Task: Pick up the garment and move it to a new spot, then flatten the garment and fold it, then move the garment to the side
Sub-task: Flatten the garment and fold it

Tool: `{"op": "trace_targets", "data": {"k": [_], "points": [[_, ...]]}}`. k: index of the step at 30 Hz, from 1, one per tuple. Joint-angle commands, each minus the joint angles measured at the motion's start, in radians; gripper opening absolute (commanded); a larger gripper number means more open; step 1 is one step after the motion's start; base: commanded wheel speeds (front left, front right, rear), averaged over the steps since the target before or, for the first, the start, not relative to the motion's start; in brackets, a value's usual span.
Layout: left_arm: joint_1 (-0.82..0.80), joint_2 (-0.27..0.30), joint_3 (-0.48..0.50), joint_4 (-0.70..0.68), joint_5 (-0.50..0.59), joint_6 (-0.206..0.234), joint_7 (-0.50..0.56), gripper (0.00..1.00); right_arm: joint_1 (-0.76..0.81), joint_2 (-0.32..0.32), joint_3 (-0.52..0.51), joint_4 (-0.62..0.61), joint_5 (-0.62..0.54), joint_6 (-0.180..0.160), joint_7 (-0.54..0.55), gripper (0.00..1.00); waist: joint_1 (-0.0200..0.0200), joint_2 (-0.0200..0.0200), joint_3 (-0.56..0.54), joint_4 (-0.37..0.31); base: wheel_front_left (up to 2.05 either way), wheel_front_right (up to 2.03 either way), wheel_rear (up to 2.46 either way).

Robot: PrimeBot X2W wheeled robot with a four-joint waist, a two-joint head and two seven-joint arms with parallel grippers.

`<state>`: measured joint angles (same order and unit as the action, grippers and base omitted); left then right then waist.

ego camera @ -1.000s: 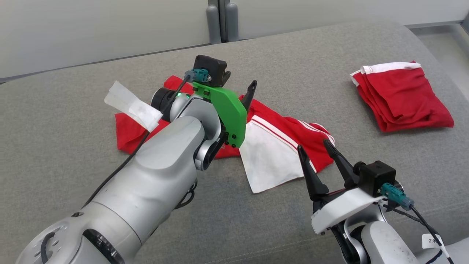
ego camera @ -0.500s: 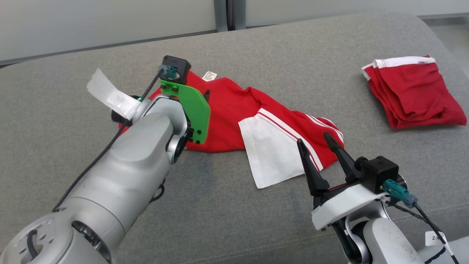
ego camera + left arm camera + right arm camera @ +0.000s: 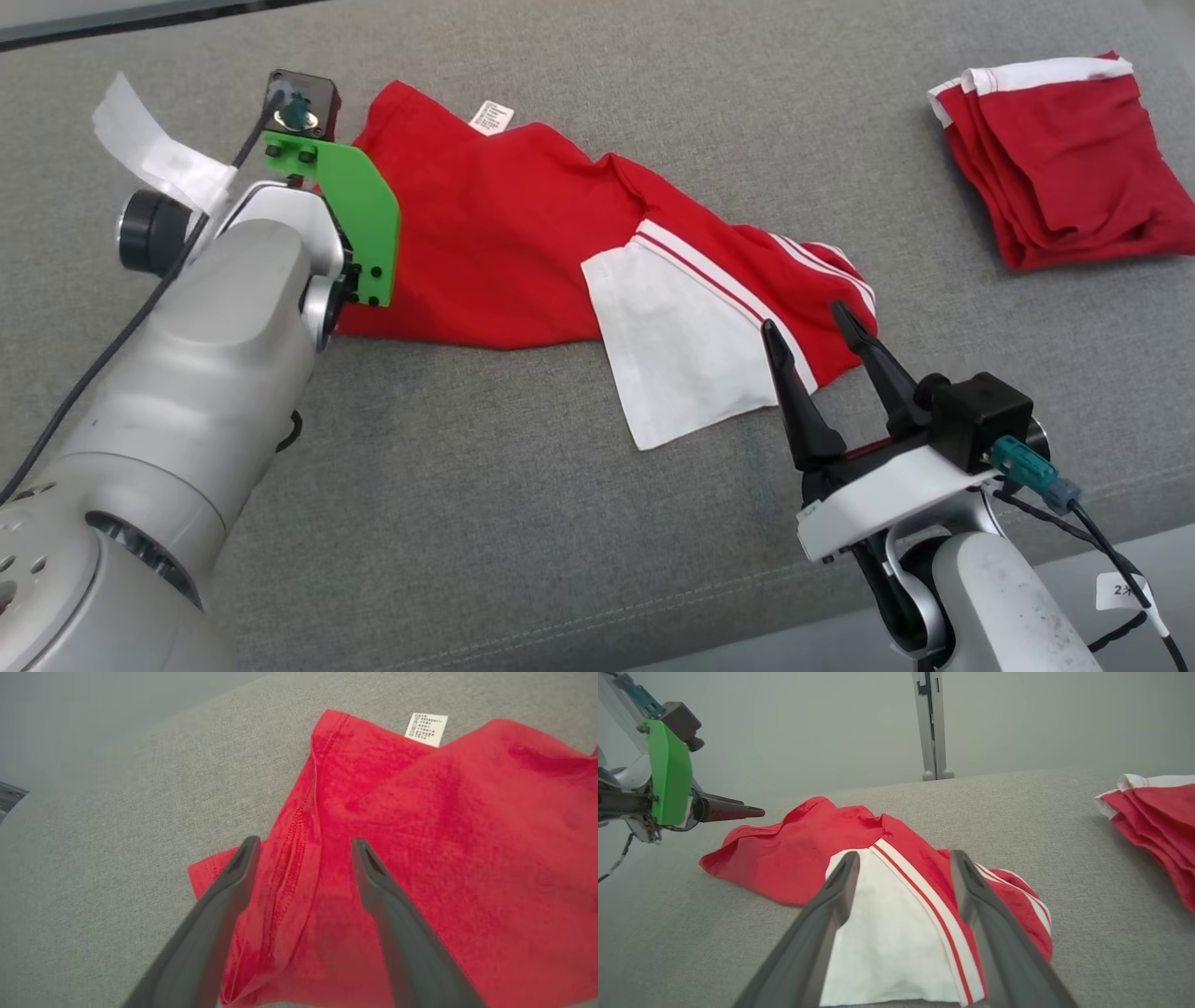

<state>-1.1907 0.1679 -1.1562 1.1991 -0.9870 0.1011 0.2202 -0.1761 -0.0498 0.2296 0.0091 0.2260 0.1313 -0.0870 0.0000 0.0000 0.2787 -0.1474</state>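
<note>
L gripper (image 3: 304, 841) hovering over left edge of garment (image 3: 485, 252), fingers spread wide, gripping nothing. Wrist cam showing red hem seam running between the tips; can't tell if tips are touching cloth. Green bracket (image 3: 359, 219) on L wrist covering the fingers in head cam. Garment lying crumpled on grey cushion (image 3: 523, 523), roughly centre: red body w/ white care tag (image 3: 492, 116) at far edge, white panel (image 3: 672, 345) w/ red-white stripes sticking out toward robot at its right end. R gripper (image 3: 801, 317) sitting just beside that striped end, fingers wide apart, holding nothing, pointing at the stripes. Far right: 2nd red garment (image 3: 1064, 177), folded, lying well apart from the first.
</note>
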Motion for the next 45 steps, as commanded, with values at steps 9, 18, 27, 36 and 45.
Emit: {"op": "trace_targets", "data": {"k": [9,18,27,36,45], "points": [[-0.085,0.033,0.027,0.045,-0.037,0.031,0.114,1.0,-0.02,-0.002,0.009,0.002,0.002,-0.001,-0.019,1.0,0.0,0.0,0.077,-0.055,0.0,0.0,0.0],[-0.119,0.045,0.031,0.059,-0.045,0.046,0.158,1.0,-0.013,-0.002,0.019,0.006,-0.001,-0.001,-0.02,1.0,0.0,0.0,0.087,-0.097,0.0,0.0,0.0],[-0.111,0.061,0.035,0.069,-0.05,0.053,0.166,1.0,-0.013,-0.002,0.032,0.013,0.01,-0.001,-0.025,1.0,0.0,0.0,0.098,-0.138,0.0,0.0,0.0],[-0.088,0.107,0.031,0.081,-0.046,0.077,0.173,0.82,-0.006,-0.001,0.036,0.011,0.006,-0.001,-0.029,1.0,0.0,0.0,0.12,-0.172,0.0,0.0,0.0],[-0.106,0.128,0.029,0.084,-0.046,0.088,0.167,0.26,0.001,-0.001,0.03,0.002,0.001,-0.001,-0.032,1.0,0.0,0.0,0.152,-0.171,0.0,0.0,0.0]]}}
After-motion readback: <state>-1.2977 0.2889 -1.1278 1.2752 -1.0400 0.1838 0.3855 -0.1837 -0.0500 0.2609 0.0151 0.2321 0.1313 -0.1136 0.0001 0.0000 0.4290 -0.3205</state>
